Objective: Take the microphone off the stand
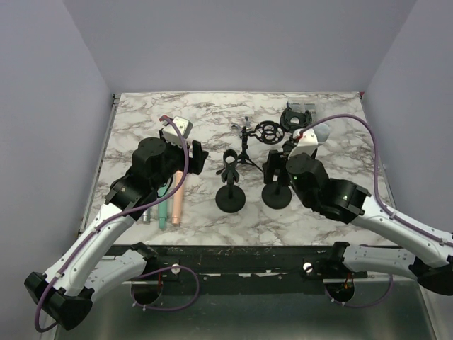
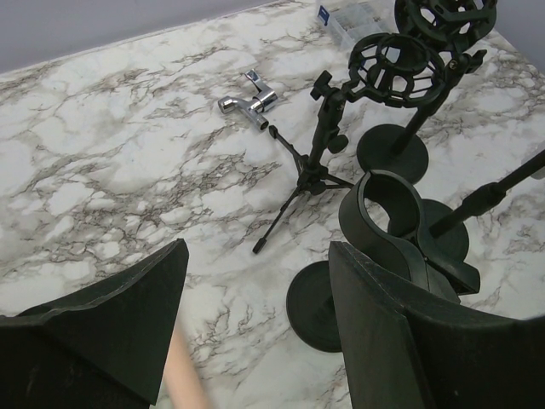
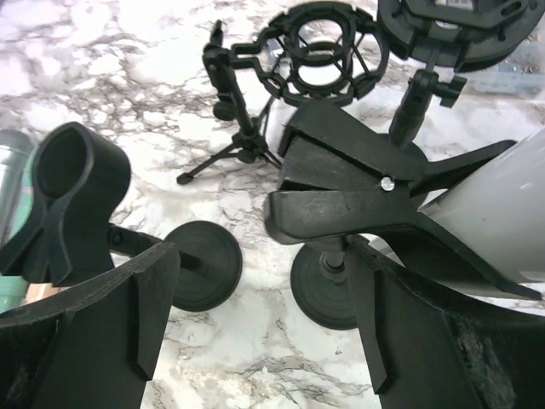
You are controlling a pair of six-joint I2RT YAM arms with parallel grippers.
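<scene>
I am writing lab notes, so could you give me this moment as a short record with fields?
Left gripper: open, empty, beside the microphones lying on the table
Right gripper: open, straddling the clamp stand
Clamp: holds a white cylinder, probably the microphone
Clip stand: upright, clip empty
Tripod stand: upright, behind both

We see a bench patterned as white marble with grey-brown veins. The stands are black. At near left lie a peach microphone and a mint-green microphone. The cables are purple.
</scene>
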